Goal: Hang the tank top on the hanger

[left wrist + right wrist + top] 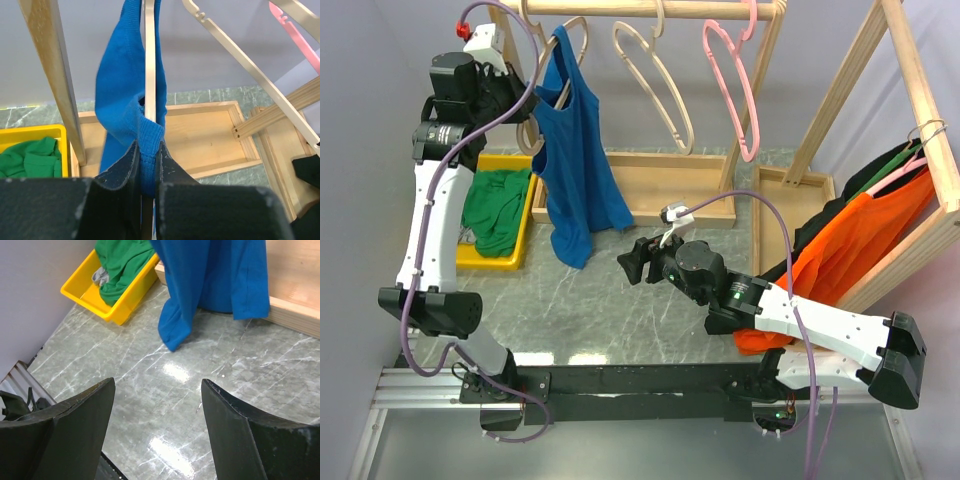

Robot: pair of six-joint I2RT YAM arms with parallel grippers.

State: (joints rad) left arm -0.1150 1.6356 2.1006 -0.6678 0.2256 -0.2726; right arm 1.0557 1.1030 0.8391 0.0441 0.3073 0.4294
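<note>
Tank top (575,160) hangs long axis down at the rail's (650,8) left end, with the left gripper (532,120) at its top.

Left wrist: jaws pinch a strap against the hanger (149,60), which runs straight ahead.

Right wrist: right gripper (157,390) is spread, the hem ahead and apart.

- Hangers on the rail along the worktop's back edge: three. Two were pale beige, the hanger (149,60) under the blue fabric and a bare beige hanger (250,70). One was a pink hanger (295,36).
- Blue tank top (575,160): one, back-left.
- Green garment (498,210): one, inside the single yellow bin (490,262) at the left edge.
- Wooden racks: two, the back rack (670,8) and the right rack (917,80).
- Garments on the right rack: an orange shirt (860,240) and a black garment (825,225). Any further count could not be established.
</note>
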